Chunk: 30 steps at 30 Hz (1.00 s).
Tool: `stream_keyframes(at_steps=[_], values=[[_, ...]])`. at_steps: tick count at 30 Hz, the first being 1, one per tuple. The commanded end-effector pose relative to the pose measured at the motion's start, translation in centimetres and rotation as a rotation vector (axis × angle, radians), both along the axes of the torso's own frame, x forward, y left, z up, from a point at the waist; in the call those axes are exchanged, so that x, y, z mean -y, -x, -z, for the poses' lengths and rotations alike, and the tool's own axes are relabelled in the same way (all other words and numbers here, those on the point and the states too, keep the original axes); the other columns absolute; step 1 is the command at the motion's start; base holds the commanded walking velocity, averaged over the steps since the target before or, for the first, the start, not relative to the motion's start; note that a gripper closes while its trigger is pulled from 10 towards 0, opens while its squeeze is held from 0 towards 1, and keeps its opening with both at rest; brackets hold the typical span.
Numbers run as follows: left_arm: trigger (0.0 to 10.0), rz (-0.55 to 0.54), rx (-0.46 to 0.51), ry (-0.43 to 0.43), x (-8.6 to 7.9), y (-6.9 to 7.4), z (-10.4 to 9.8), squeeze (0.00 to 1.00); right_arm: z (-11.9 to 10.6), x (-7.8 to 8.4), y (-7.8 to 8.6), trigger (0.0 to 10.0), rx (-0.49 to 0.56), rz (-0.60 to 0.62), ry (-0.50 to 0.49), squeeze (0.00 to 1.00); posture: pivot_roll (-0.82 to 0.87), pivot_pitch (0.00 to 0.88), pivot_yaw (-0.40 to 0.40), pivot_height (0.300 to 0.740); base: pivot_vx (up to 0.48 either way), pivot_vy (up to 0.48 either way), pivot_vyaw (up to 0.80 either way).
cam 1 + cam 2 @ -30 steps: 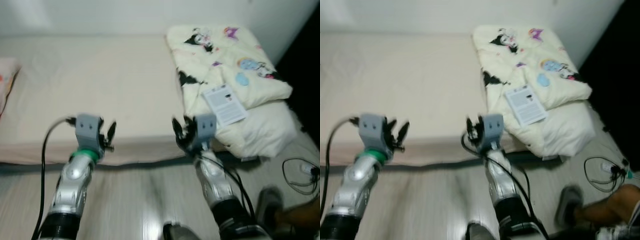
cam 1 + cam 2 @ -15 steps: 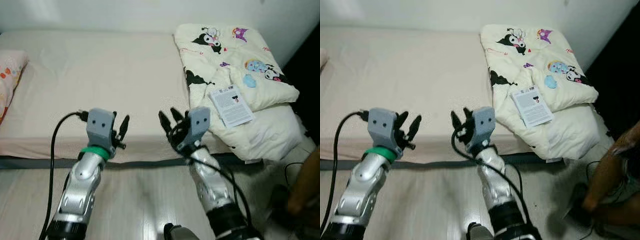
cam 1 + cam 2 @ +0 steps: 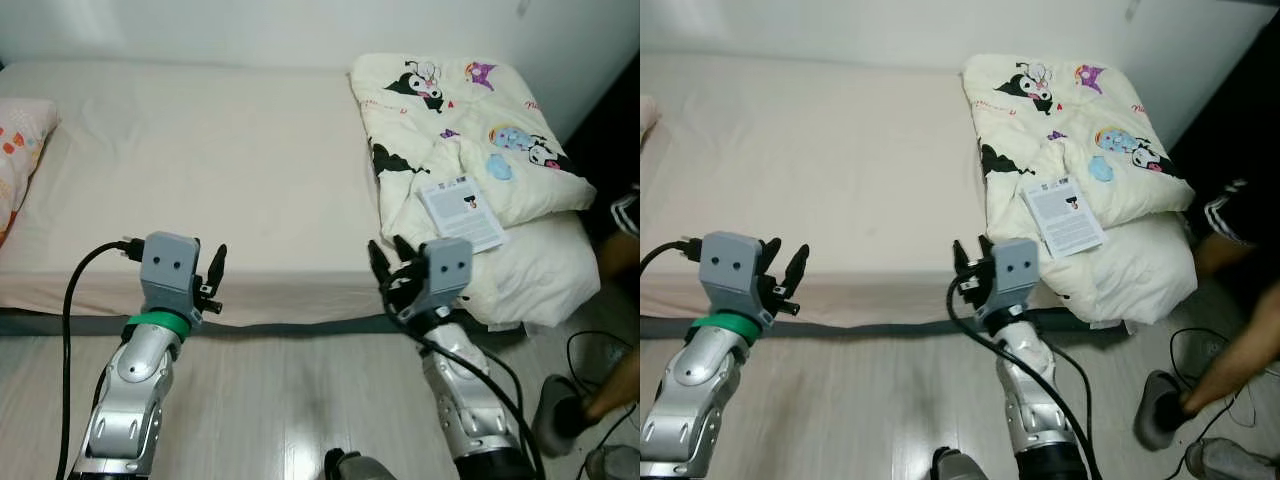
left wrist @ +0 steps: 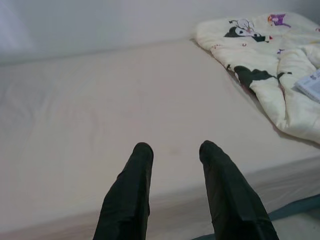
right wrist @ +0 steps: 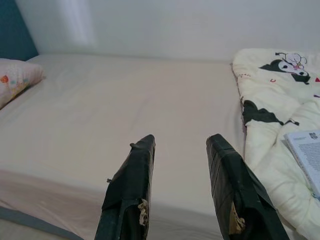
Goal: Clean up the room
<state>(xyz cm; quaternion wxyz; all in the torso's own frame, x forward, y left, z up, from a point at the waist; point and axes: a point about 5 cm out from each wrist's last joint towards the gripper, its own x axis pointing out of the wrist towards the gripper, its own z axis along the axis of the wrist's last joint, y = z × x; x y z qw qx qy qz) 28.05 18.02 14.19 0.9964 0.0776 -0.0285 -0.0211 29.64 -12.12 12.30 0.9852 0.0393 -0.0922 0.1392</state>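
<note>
A bed with a plain beige mattress [image 3: 200,170] lies before me. At its right end sits a folded cream quilt [image 3: 470,130] printed with cartoon figures, and a white booklet [image 3: 461,211] lies on top of it. A patterned pillow [image 3: 18,150] rests at the bed's left end. My left gripper [image 3: 213,275] hovers open at the bed's near edge, holding nothing. My right gripper [image 3: 392,270] is open too, at the near edge just left of the quilt, its fingers [image 5: 132,175] apart over the mattress.
Pale wood floor [image 3: 290,400] runs along the bed's near side. A person's leg and shoe [image 3: 575,405] stand at the right by a black cable [image 3: 595,345] on the floor. A white wall [image 3: 200,30] backs the bed.
The camera has shifted slightly. My right gripper has swung right toward the quilt, and my left gripper has moved a little left. The person's leg has moved.
</note>
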Motion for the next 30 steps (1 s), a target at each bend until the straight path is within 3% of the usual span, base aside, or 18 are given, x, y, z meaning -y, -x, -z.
stream_keyframes(at_steps=[1,14,30], values=[[10.0,-0.032,-0.034,0.013,0.0,-0.3,0.7,0.0,0.4,0.2,0.1,10.0,-0.026,0.008,-0.005,0.0,-0.1,0.042,-0.001,0.74,0.0,0.0,0.0],[10.0,-0.006,-0.02,0.004,1.2,-1.1,0.2,0.0,0.1,-0.1,-0.6,10.0,-0.044,-0.004,0.002,0.0,-0.09,0.047,0.007,0.74,0.0,0.0,0.0],[10.0,0.008,-0.021,0.006,1.8,-1.3,0.2,0.0,0.6,-0.5,-0.3,10.0,-0.068,-0.007,-0.003,0.0,-0.1,0.06,0.016,0.74,0.0,-0.36,0.0]])
